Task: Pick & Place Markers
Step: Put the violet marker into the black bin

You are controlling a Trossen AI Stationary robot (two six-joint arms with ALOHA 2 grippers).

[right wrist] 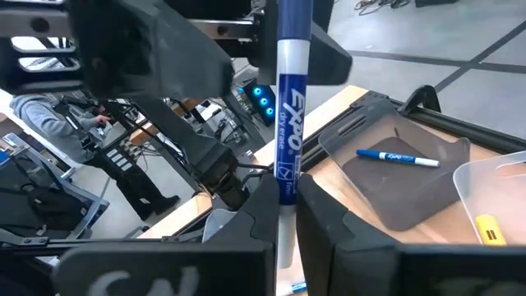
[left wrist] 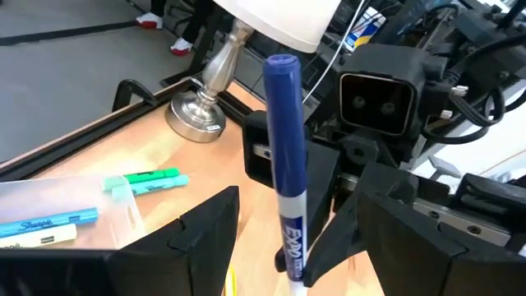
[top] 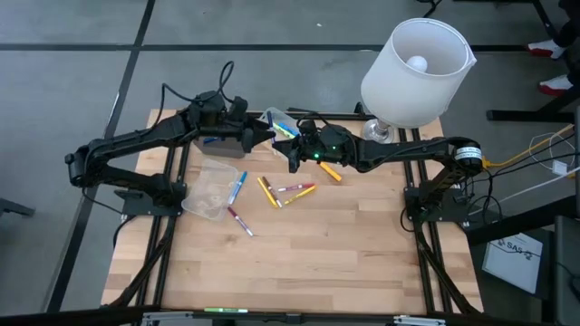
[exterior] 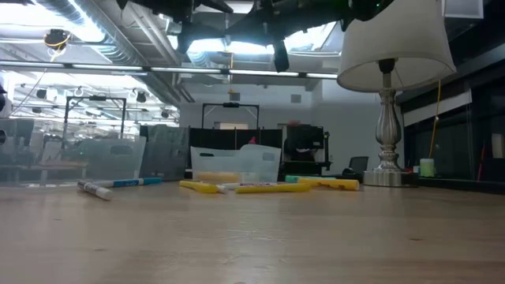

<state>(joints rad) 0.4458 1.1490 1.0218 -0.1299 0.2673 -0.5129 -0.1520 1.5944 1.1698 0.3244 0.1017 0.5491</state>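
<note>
Left gripper: upper middle of the high view, over the far part of the bench, tip to tip with the right one. Its jaws stand open, one dark finger on each side of the blue marker, neither pressing it.
Right gripper: just right of the left one in the high view, jaws closed on the blue marker.
Blue marker: upright between the right fingers, white barrel with blue cap, held above the bench where the two grippers meet.
Loose markers: yellow and red ones lie crossed in the middle of the bench; an orange one sits just below the right arm; a blue one and a red-and-white one lie left of centre.
Near clear container: left of centre, touching the blue loose marker's side of the bench.
Far clear container: under the two grippers at the far edge, holding green and blue markers.
Lamp: upper right of the high view, its base on the far right corner of the bench, close behind the right arm.
Bench: the whole near half, lower part of the high view, is bare wood; the low view shows the same open boards in front of the markers.
Edges: dark frame rails run along the left and right sides of the bench; the loose markers all lie well in from every edge.
</note>
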